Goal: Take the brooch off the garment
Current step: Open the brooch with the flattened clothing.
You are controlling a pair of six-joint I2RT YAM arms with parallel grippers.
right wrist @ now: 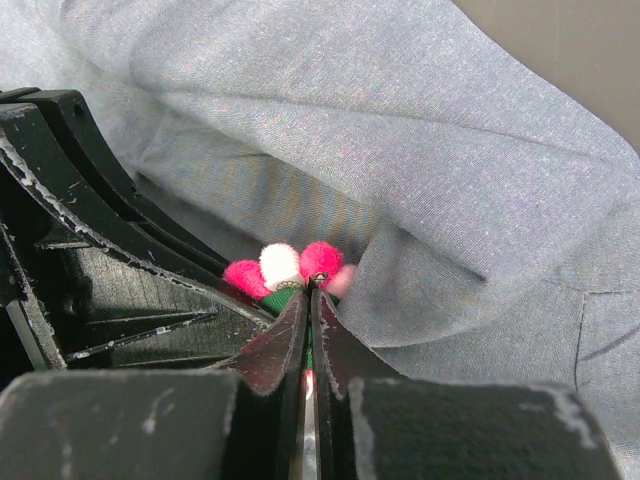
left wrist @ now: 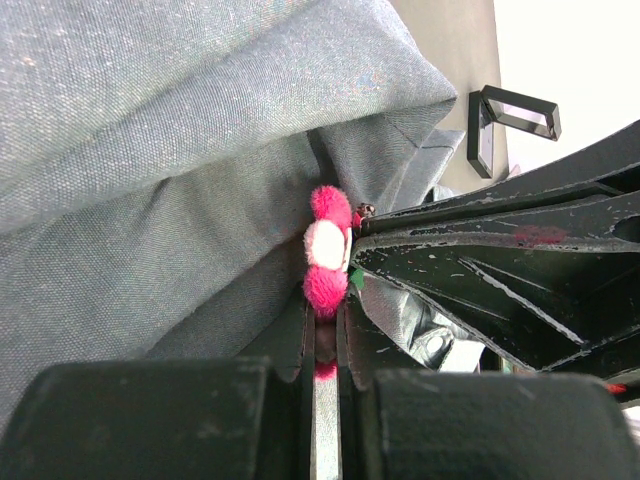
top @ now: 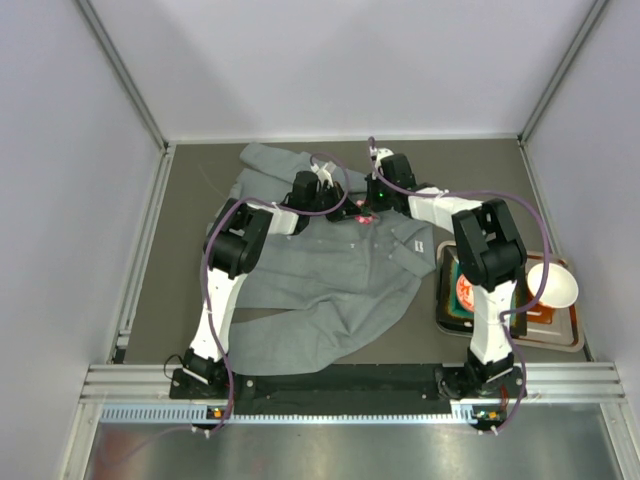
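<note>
The grey garment (top: pixel 330 285) lies rumpled across the dark table. The brooch (top: pixel 362 215), a small flower with pink petals and a pale centre, sits in a fold near the collar. My left gripper (top: pixel 350 208) reaches it from the left and my right gripper (top: pixel 371 204) from the right. In the left wrist view the left gripper (left wrist: pixel 326 320) is shut on a lower pink petal of the brooch (left wrist: pixel 327 250), grey cloth (left wrist: pixel 150 150) beside it. In the right wrist view the right gripper (right wrist: pixel 311 290) is shut on the green back of the brooch (right wrist: pixel 290 265), against the garment (right wrist: pixel 450 150).
A dark tray (top: pixel 562 338) at the right holds a red-and-white item (top: pixel 466 290), and a lighter tray beside it holds a white bowl. White walls enclose the table on three sides. The right arm's black fingers (left wrist: pixel 480 260) crowd the left wrist view.
</note>
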